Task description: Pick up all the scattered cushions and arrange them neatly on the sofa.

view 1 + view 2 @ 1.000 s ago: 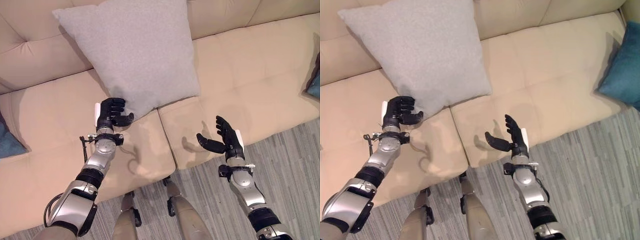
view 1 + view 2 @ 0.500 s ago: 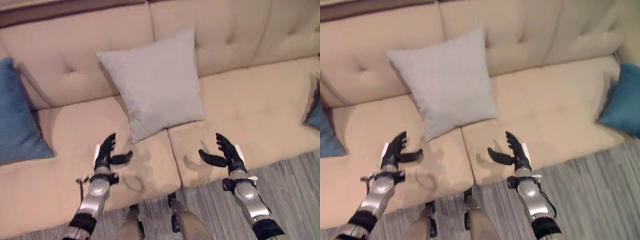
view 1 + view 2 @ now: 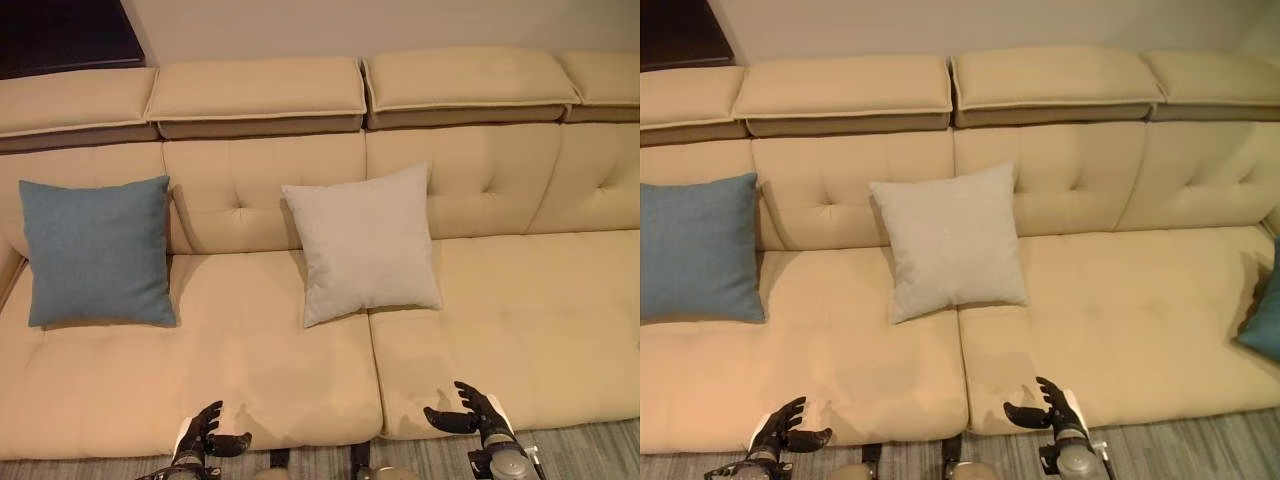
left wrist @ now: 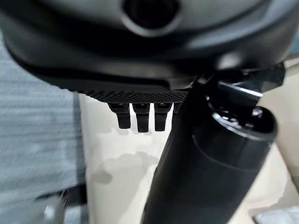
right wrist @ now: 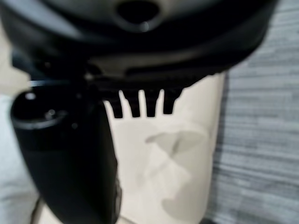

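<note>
The beige sofa holds 3 cushions: a grey cushion leaning on the backrest at the middle, a blue cushion at far left, another blue cushion at the right edge. The left hand and right hand hover near the seat's front edge, fingers spread, holding nothing.

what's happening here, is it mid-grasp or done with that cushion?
Neither robot hand holds anything. The left robot hand and right robot hand hang open and empty at the sofa's front edge. The grey cushion leans upright against the backrest near the middle seam, and a blue cushion stands against the backrest to the robot's left. Another blue cushion shows at the far right end of the seat, partly cut off, so its pose is unclear.
</note>
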Robot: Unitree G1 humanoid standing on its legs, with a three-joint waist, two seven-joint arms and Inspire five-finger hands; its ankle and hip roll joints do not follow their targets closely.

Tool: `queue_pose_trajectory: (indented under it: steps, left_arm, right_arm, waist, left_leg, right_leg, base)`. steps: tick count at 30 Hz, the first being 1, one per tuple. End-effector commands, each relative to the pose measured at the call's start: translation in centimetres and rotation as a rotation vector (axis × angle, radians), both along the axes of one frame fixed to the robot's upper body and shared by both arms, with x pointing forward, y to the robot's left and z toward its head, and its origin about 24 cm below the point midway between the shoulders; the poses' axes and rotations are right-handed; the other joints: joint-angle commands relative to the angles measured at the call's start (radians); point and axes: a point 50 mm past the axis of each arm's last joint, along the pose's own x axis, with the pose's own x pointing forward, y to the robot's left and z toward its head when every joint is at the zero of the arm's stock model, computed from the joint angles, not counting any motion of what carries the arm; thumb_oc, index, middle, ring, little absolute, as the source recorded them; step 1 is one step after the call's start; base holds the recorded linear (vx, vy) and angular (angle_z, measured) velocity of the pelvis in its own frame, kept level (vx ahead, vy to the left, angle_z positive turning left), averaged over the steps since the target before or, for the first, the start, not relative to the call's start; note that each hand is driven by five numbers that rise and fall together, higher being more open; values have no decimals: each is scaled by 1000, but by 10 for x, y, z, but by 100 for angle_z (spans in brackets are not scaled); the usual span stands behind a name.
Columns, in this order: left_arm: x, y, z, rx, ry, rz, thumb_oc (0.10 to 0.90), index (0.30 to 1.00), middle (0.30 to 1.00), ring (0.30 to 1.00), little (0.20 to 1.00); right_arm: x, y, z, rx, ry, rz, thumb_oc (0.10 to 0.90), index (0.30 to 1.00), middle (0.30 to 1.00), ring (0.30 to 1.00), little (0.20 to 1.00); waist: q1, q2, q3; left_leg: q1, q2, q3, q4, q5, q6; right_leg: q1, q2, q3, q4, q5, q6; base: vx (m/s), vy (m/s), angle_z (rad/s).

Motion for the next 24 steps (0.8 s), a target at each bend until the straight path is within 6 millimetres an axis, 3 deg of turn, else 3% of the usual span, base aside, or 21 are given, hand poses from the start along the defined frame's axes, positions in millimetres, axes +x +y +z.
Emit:
queue_pose_trajectory:
  steps: [1, 4, 6, 7, 9, 10, 15, 19, 23, 24]
  left_arm:
    - [9, 2, 8, 1, -74, -5, 800, 900, 900, 900, 900]
    - [6, -2, 5, -19, -67, 2, 800, 900, 900, 900, 900]
    - [7, -6, 4, -22, -62, -16, 800, 900, 900, 900, 900]
    - [7, -6, 3, -18, -53, -29, 800, 900, 900, 900, 900]
    - [10, -6, 4, -10, -62, -38, 800, 900, 900, 900, 900]
    - [13, -4, 5, 8, -63, -44, 800, 900, 900, 900, 900]
    - [15, 2, 7, 32, -62, -43, 800, 900, 900, 900, 900]
    - [15, 5, 6, 48, -32, -58, 800, 900, 900, 900, 900]
    - [7, 6, 0, 50, 23, -74, 800, 900, 900, 900, 900]
    - [5, 6, -2, 47, 36, -64, 800, 900, 900, 900, 900]
  right_arm:
    - [3, -11, 7, -52, -30, 13, 800, 900, 900, 900, 900]
    - [2, -11, 5, -44, -16, 11, 800, 900, 900, 900, 900]
    - [-1, -11, 2, -49, 13, 12, 800, 900, 900, 900, 900]
    - [-3, -12, -1, -63, 32, 11, 800, 900, 900, 900, 900]
    - [-5, -12, -2, -66, 44, 5, 800, 900, 900, 900, 900]
    - [-6, -12, -5, -71, 65, -6, 800, 900, 900, 900, 900]
    - [-11, -4, -11, -54, 96, -11, 800, 900, 900, 900, 900]
    - [-16, -1, -17, -44, 131, -21, 800, 900, 900, 900, 900]
    - [-27, 2, -24, -24, 176, -45, 800, 900, 900, 900, 900]
    - [-31, 3, -26, -14, 185, -58, 800, 900, 900, 900, 900]
  waist:
    - [-14, -17, -49]
    - [-22, -3, -52]
    - [-38, 13, -60]
    - [-51, 13, -67]
    - [-54, 11, -66]
    - [-54, 2, -58]
    - [-42, -13, -32]
    - [-14, 1, -9]
    - [6, 20, -33]
    - [27, 19, -54]
  left_leg:
    - [102, -42, 6, 221, -258, 93]
    - [145, -52, -38, 243, -267, 93]
    - [201, -63, -54, 160, -310, 106]
    - [228, -77, -49, 86, -347, 122]
    - [232, -90, -54, 55, -365, 135]
    - [221, -116, -59, 37, -363, 150]
    - [188, -146, -51, 21, -334, 168]
    - [141, -140, -27, 24, -292, 193]
    - [113, -122, -18, 1, -253, 207]
    - [86, -115, -1, 2, -243, 204]
  right_leg:
    - [-6, 2, 47, 59, -83, 133]
    - [-26, 9, 63, 73, -70, 139]
    - [-65, 15, 80, 91, -53, 146]
    - [-108, 8, 88, 95, -22, 161]
    - [-133, -1, 91, 93, -3, 174]
    - [-165, -13, 99, 86, 31, 195]
    - [-213, -31, 94, 75, 69, 238]
    - [-187, -24, 78, 226, -31, 209]
    - [-129, -3, 99, 380, -131, 181]
    - [-67, -20, 85, 370, -144, 183]
  base:
    - [-98, 110, -6]
    - [-115, 135, -15]
    - [-169, 199, -3]
    - [-201, 205, -36]
    - [-264, 227, -31]
    - [-277, 222, -13]
    - [-270, 153, -17]
    - [-259, 92, -26]
    - [-185, 30, -25]
    - [-133, -48, -12]
